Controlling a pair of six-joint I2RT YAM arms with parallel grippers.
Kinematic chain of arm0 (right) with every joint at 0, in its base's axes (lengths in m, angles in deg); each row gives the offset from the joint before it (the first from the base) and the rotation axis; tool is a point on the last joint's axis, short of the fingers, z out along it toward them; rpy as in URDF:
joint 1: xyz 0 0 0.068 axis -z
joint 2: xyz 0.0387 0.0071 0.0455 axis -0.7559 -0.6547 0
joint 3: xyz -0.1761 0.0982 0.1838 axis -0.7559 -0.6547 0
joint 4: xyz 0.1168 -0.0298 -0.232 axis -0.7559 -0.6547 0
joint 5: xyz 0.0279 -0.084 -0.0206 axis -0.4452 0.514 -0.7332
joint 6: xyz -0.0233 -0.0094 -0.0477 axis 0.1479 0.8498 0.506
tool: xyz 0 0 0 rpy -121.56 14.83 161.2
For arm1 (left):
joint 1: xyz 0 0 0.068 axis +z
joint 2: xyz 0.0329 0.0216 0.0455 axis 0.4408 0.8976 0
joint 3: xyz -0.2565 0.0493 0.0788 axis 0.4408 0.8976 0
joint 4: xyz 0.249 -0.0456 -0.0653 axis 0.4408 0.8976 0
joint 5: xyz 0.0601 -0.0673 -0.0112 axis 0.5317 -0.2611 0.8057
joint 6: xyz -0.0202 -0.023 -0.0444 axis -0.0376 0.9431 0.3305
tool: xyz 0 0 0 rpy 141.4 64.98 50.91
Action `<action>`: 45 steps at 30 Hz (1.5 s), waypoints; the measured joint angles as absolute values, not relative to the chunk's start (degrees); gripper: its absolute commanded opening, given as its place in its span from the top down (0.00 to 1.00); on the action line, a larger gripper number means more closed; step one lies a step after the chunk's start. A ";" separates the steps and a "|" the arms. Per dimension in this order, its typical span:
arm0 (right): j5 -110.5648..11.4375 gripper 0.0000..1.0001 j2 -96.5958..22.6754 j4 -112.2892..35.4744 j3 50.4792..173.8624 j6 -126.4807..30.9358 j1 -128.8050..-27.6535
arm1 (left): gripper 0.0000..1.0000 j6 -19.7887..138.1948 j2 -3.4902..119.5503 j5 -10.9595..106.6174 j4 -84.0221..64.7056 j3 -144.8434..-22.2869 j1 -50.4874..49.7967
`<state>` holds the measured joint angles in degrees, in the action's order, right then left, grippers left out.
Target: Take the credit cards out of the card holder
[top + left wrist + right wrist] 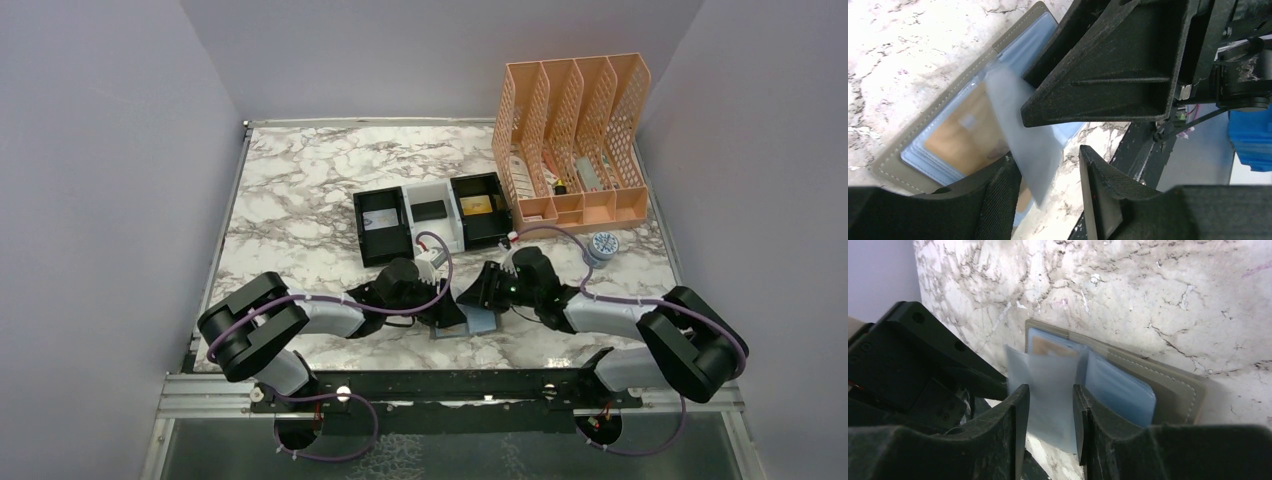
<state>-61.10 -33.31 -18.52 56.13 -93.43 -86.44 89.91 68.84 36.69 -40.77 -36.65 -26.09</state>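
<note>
The card holder (pixel 484 323) lies open on the marble near the front edge, grey-taupe outside (pixel 892 161) and blue-grey inside (pixel 1120 390). A gold-tan credit card (pixel 960 132) shows through its clear sleeves, and its top edge (pixel 1048 346) peeks out in the right wrist view. One translucent sleeve leaf (pixel 1020 130) stands up, blurred. My left gripper (pixel 1050 195) is open, with the leaf's end between its fingers and a gap beside it. My right gripper (pixel 1048 415) is open too, and the leaf (pixel 1053 390) shows through its gap. In the top view the left gripper (pixel 452 312) and right gripper (pixel 478 292) meet over the holder.
A black-and-white three-compartment tray (pixel 408 196) stands behind the grippers, with a gold-yellow card (pixel 480 206) in its right compartment. A peach mesh file rack (pixel 575 130) is at the back right. A small round blue-white object (pixel 603 245) sits right of the tray.
</note>
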 measured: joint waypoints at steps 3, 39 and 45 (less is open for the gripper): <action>-61.04 0.49 -31.47 -19.42 56.15 -93.34 -86.20 | 0.54 90.19 68.82 35.53 -41.31 -36.65 -26.09; -45.02 0.40 -13.46 -47.20 62.23 -89.99 -82.82 | 0.32 91.17 64.18 42.75 -38.58 -41.68 -32.48; -50.15 0.48 -14.36 -45.41 62.38 -87.07 -82.82 | 0.24 90.36 50.76 57.02 -26.62 -38.66 -32.48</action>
